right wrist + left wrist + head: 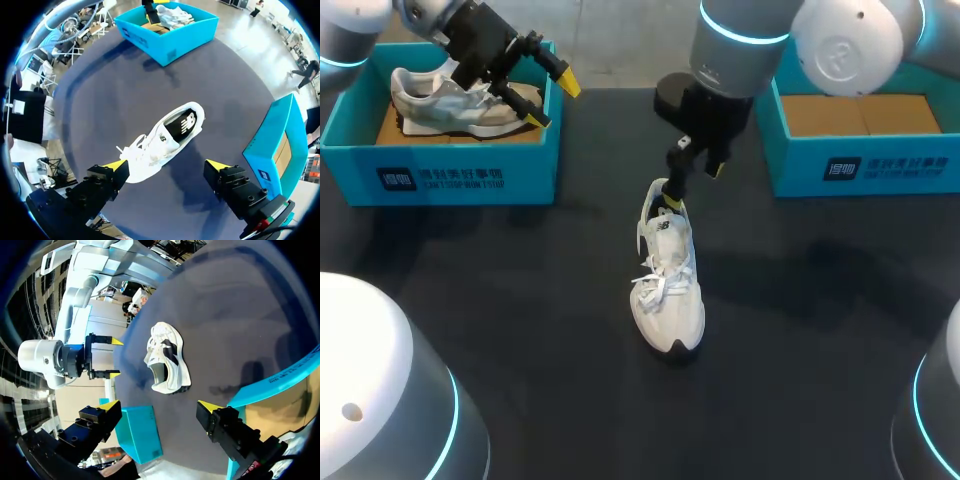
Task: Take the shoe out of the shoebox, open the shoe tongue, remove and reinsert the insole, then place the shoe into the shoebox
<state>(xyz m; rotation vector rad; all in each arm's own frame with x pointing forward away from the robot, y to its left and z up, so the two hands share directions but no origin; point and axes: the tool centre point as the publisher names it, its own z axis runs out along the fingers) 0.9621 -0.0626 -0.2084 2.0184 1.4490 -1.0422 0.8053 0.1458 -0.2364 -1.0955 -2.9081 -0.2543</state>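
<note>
Two shoes, two blue boxes, two hands. One white shoe (pixel 667 285) stands on its sole on the dark tabletop (pixel 520 300), just ahead of the right hand (pixel 166 165), whose fingers are spread apart and touch nothing. The second shoe (pixel 460 100) lies inside the left box (pixel 440 175), just beside the left hand (pixel 552 100), likewise spread wide and holding nothing. The right box (pixel 880 165) stands off to the right hand's side
</note>
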